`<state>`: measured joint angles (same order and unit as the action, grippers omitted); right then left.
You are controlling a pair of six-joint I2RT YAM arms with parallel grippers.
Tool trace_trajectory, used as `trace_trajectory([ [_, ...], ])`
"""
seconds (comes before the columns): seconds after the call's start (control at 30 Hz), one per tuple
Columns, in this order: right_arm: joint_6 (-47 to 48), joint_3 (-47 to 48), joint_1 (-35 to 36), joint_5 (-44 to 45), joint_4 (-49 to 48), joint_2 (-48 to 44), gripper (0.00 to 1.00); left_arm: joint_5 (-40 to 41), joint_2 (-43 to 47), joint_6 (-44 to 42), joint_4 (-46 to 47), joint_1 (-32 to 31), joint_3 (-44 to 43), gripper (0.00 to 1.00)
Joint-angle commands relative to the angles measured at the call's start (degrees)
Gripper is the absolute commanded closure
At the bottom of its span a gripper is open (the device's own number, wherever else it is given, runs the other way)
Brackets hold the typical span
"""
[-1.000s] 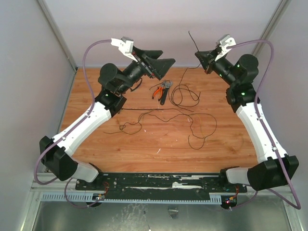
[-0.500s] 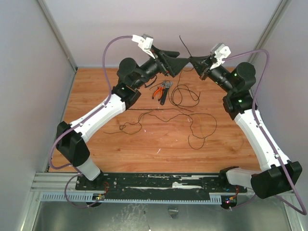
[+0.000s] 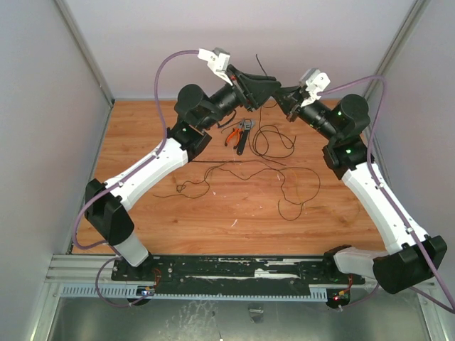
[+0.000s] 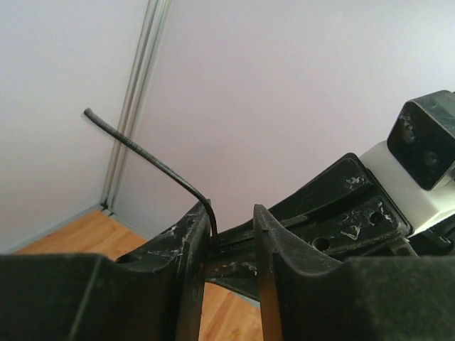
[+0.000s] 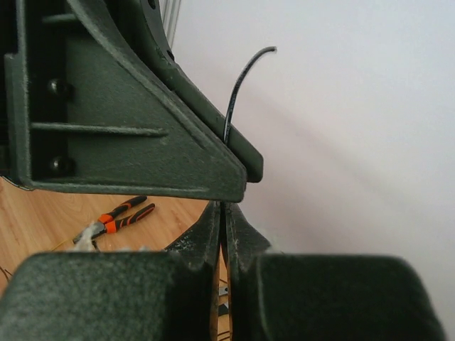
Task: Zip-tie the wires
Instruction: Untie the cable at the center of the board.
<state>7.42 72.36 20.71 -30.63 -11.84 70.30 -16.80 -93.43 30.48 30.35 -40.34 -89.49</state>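
Note:
My right gripper (image 3: 284, 95) is shut on the end of a thin black wire held high above the back of the table. Its free end bends up and away from the jaws (image 4: 146, 153) (image 5: 238, 89). My left gripper (image 3: 275, 87) meets the right one tip to tip. Its jaws (image 4: 227, 217) stand apart on either side of the wire, which lies against the inner face of one finger (image 4: 192, 234). The right gripper (image 5: 224, 209) shows no gap between its fingers. The wires (image 3: 284, 174) lie in loose black loops on the wooden table below, one of them running up to the grippers.
Orange-handled pliers (image 3: 238, 133) (image 5: 121, 213) lie at the back of the table (image 3: 142, 213), beside the wires. Pale walls close the cell at the back and on both sides. Lilac cables arch over both arms.
The left arm swung right and up to the right gripper, and its wide-open jaws narrowed round the wire's end. The right gripper moved left, still holding the wire.

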Motion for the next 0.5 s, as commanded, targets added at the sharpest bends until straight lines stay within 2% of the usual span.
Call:
trace_trajectory([
  [0.0, 1.5, -0.6, 1.3, 2.6, -0.8, -0.9, 1.00, -0.3, -0.9, -1.0, 1.1, -0.5, -2.1, 0.71],
  [0.03, 1.4, -0.6, 1.5, 2.8, -0.9, -1.0, 1.00, -0.3, -0.9, -1.3, 1.0, -0.6, -2.1, 0.78],
  [0.1, 1.2, -0.3, 1.6, 2.7, -0.7, -1.0, 1.00, -0.3, -1.0, -1.7, 0.7, -0.6, -2.3, 1.00],
  [0.17, 0.9, 0.1, 1.6, 3.1, 0.3, -0.9, 0.95, -0.3, -1.3, -2.7, -0.7, -0.6, -3.3, 1.00],
  [0.33, 2.0, -2.1, 1.6, 6.3, 2.5, -1.5, 0.53, 2.8, -1.8, -7.8, -8.7, -0.5, -8.9, 1.00],
  [0.47, 1.7, -7.4, 1.6, 8.4, 0.2, -2.0, 0.24, 3.6, -3.0, -11.6, -15.8, -0.2, -17.4, 1.00],
])
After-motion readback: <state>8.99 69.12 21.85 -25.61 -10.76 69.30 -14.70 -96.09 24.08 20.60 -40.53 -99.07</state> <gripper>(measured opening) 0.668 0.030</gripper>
